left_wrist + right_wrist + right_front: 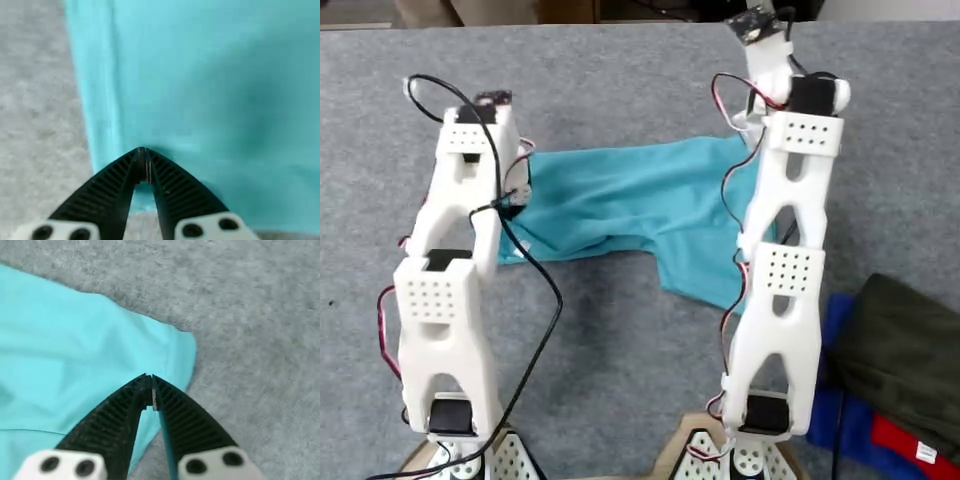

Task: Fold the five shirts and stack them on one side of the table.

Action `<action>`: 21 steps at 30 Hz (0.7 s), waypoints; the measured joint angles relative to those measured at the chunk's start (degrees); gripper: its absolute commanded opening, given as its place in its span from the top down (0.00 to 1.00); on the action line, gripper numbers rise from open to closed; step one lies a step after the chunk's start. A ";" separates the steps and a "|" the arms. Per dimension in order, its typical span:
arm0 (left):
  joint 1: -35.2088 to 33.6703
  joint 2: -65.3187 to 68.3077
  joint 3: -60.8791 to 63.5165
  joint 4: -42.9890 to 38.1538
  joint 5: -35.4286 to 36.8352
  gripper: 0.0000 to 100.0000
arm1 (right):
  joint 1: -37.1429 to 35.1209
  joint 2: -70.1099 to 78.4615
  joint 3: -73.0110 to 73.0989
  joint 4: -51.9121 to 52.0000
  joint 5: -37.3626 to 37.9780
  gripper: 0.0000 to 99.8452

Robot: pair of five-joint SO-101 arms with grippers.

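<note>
Above the teal shirt (620, 200) at opposite ends (jaws shut and empty): left gripper (144, 165), right gripper (151, 392).

A grey, felt-like cover (620, 340) spreads across the table, its fuzzy nap flecked light and dark. Beyond the far edge, brown wooden shapes (500, 10) stand toward the left, a dark gap sits near the middle, and a pale surface (890, 8) lies at the right.
</note>
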 measured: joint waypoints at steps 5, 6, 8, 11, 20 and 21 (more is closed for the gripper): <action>0.97 -3.60 0.88 2.90 0.00 0.98 | -2.02 4.75 0.00 -0.88 0.09 0.99; 1.49 -3.60 1.93 2.90 0.00 0.98 | -2.37 5.98 0.00 -1.41 0.09 0.99; 2.90 -3.60 4.48 2.73 -0.18 0.98 | -3.08 8.00 0.00 -2.20 0.09 0.99; 4.31 -3.78 9.23 0.35 -0.18 0.98 | -3.16 9.05 0.00 -2.55 1.23 0.99; 0.18 -6.86 4.04 -4.13 2.29 0.98 | -3.16 9.14 0.00 -2.73 1.67 0.99; -0.26 -7.12 2.46 -4.13 2.73 0.98 | -3.16 9.14 0.00 -2.73 1.67 0.99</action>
